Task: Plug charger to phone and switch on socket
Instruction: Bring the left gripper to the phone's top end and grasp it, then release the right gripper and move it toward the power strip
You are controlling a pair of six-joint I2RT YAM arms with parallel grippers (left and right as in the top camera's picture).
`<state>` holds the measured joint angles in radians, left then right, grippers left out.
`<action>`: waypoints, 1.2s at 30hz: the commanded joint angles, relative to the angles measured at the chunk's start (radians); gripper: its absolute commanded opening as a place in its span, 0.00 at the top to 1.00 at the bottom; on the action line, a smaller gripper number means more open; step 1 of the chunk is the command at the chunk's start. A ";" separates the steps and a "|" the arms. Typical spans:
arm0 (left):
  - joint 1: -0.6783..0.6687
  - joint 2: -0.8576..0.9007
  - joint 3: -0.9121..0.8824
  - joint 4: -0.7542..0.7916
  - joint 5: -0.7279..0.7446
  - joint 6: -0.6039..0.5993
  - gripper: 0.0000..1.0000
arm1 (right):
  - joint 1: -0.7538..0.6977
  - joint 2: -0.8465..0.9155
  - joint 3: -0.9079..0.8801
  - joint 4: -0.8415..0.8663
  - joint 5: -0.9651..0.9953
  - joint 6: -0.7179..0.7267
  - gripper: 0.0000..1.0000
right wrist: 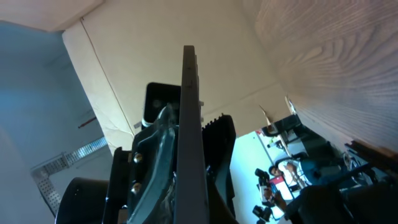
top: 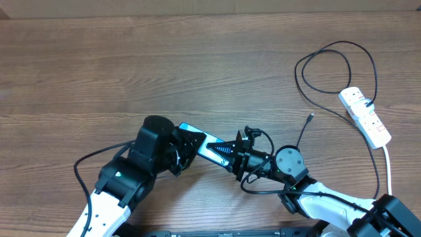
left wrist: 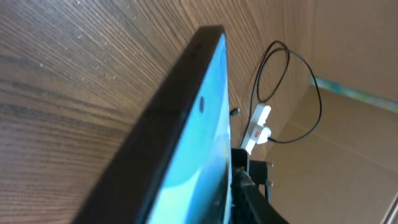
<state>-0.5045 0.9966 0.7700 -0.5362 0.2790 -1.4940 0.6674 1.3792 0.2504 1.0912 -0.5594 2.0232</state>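
The phone [top: 212, 149] is held up over the middle of the table [top: 131, 66], tilted so its blue screen shows only as a narrow strip from above. It is spanned between the two claws. The right claw [top: 235, 158] is closed tight on its right end, and the phone's thin black edge runs straight up that wrist's view. The left claw [top: 186, 146] covers the phone's left end; whether it has closed on it cannot be told. The charger [top: 342, 46] loops at the far right, its small tip loose on the wood, apart from the phone. The socket [top: 366, 116] lies beyond it.
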 commanded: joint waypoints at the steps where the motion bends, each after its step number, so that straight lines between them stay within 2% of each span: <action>1: -0.008 0.014 -0.004 0.046 0.003 -0.003 0.78 | 0.007 -0.010 0.027 -0.010 -0.025 0.091 0.96; 6: -0.007 0.016 -0.004 0.054 0.002 -0.003 0.96 | 0.007 -0.010 0.027 -0.034 -0.010 0.091 0.96; 14: -0.006 0.016 -0.004 0.068 0.003 -0.037 0.95 | 0.007 -0.010 0.027 -0.053 -0.007 0.090 0.95; 20: -0.006 0.016 -0.004 0.069 -0.006 -0.031 0.96 | 0.007 -0.010 0.027 -0.053 -0.008 0.090 0.73; 25: -0.002 0.023 -0.004 0.070 -0.033 0.010 0.96 | 0.006 -0.010 0.027 -0.054 -0.009 0.090 0.51; 30: 0.051 0.060 -0.005 0.067 -0.035 0.200 0.96 | 0.006 -0.010 0.027 -0.110 -0.010 0.013 0.34; 32: 0.087 0.091 -0.005 0.064 0.009 0.274 0.96 | 0.005 -0.010 0.027 -0.173 0.015 -0.089 0.25; 34: 0.127 0.127 -0.004 0.065 0.085 0.346 0.96 | 0.005 -0.010 0.027 -0.264 0.080 -0.291 0.17; 36: 0.161 0.162 -0.004 0.066 0.163 0.428 0.96 | 0.005 -0.010 0.027 -0.384 0.186 -0.522 0.00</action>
<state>-0.3912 1.1137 0.7593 -0.4786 0.3061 -1.2640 0.6697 1.3697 0.2707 0.7921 -0.5133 1.8473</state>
